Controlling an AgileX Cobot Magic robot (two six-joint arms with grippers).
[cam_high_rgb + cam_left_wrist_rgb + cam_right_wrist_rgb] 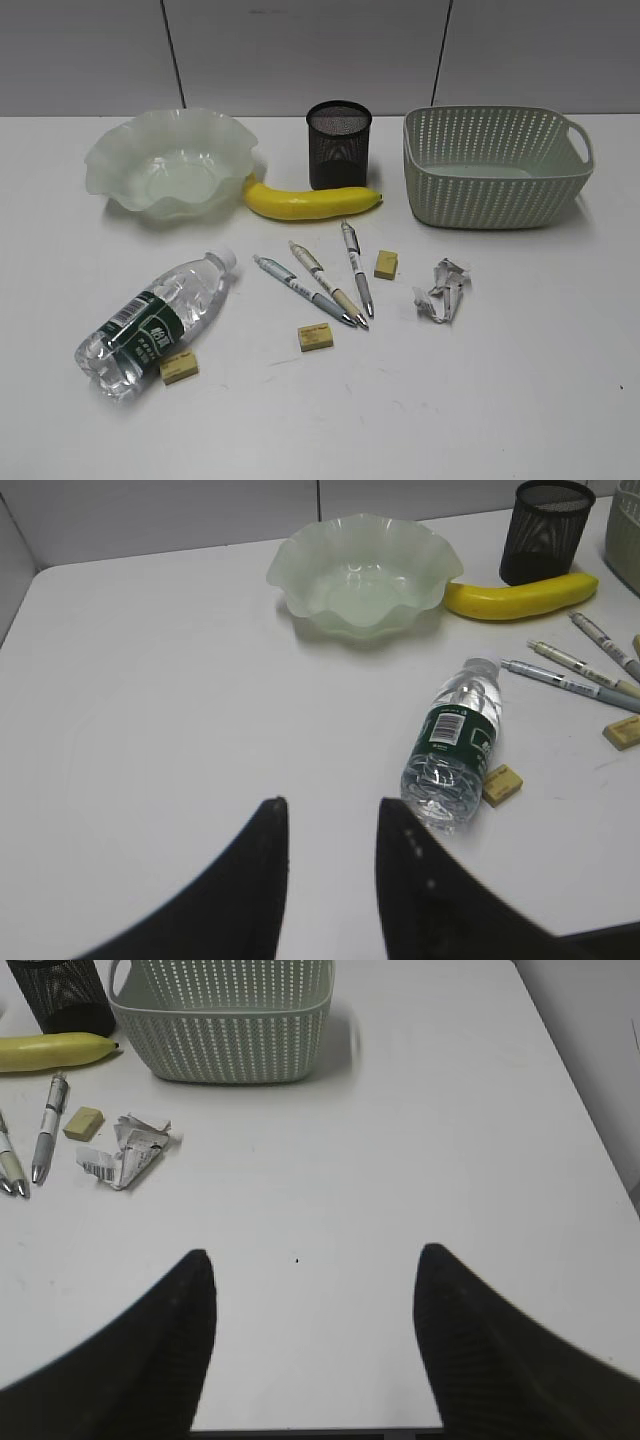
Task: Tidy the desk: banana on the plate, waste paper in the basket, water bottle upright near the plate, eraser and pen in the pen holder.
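Two grippers hang over the worktop, and both have their jaws spread apart with nothing between them. The left gripper is over a bare white patch. The water bottle lies on its side just ahead and to the right of it, with a yellow eraser touching its bottom end. The right gripper is also over bare worktop. The waste paper sits ahead and to its left, and the basket is further back, a little way behind the paper.

No job looks started yet. The banana lies on the worktop between the plate and the pen holder, right beside both. Three pens lie in front of the banana. Two more erasers lie near them, one close to the pen tips and one beside the right-hand pen.

The first move could be the left jaws going for the bottle, or the right jaws going for the paper. I cannot tell which comes first. The bottle is round and smooth, so it may roll. The jaws should close across its middle, then tip it up to stand near the plate.
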